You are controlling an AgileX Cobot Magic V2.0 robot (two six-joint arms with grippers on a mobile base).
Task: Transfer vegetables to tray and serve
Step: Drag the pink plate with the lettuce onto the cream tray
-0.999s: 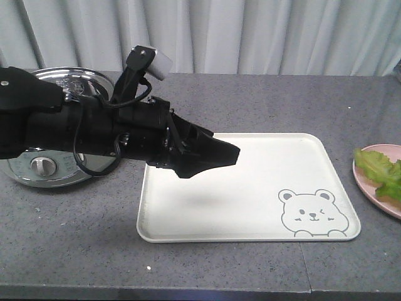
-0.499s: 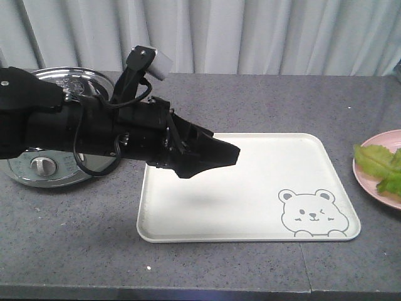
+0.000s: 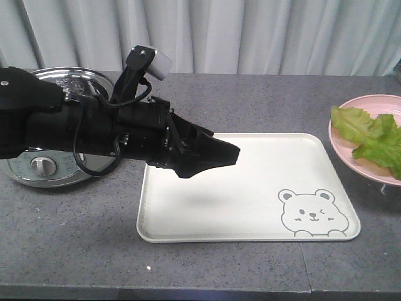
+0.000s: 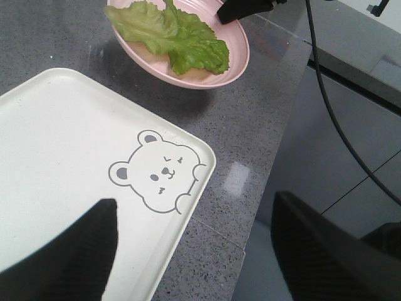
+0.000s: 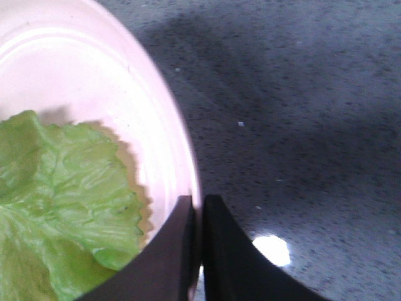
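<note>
1. Front view: the pink plate (image 3: 376, 100) carrying the lettuce (image 3: 369, 135) is higher and further left than half a second ago, lifted off the grey table (image 3: 250, 100). A pale curtain (image 3: 250, 31) hangs behind. The left claw (image 3: 224, 153) hovers over the tray (image 3: 250, 188), unmoved.
2. Left wrist view: the left claw's fingers stand wide apart above the tray. The lettuce lies well apart, past the bear corner.
3. Right wrist view: the right claw (image 5: 199, 244) is clamped on the plate's rim, with the lettuce just beside it.

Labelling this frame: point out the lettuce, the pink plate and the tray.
lettuce (image 3: 368, 135), front view, middle of the leaves.
pink plate (image 4: 237, 58), left wrist view, bare right rim.
tray (image 3: 250, 182), front view, bare centre.
</note>
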